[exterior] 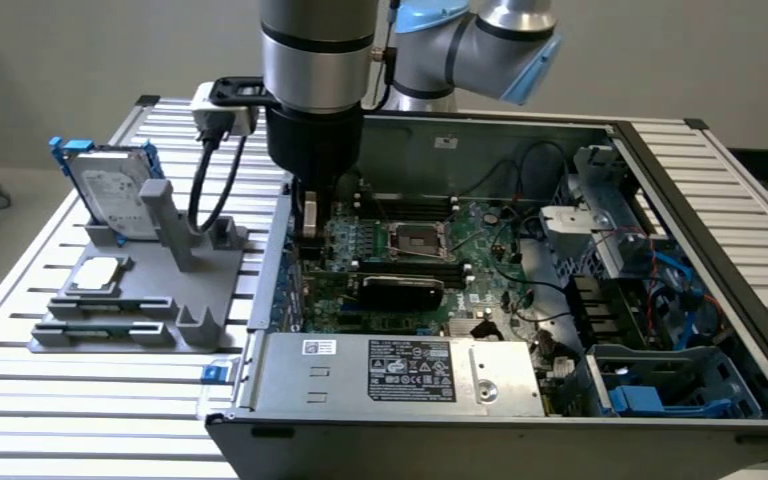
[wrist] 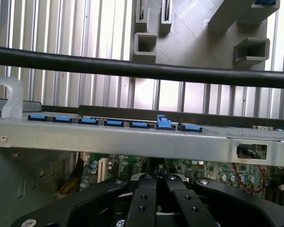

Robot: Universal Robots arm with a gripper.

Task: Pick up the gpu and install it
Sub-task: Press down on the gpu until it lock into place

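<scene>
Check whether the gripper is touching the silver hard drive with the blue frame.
Apart. The exterior view shows the gripper down inside the open computer case, the hard drive outside it on the grey rack.

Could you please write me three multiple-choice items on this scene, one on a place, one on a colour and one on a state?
1. Where is the hard drive?
A. upright in the grey holder
B. inside the computer case
C. under the arm

2. What colour are the clips along the case's edge?
A. red
B. blue
C. yellow

3. How is the computer case?
A. closed
B. open, motherboard exposed
C. upside down

Answers: 1 A, it stands in the holder at the exterior view's left of the case. 2 B, the row is blue. 3 B, the gripper hangs above the bare board.
</scene>
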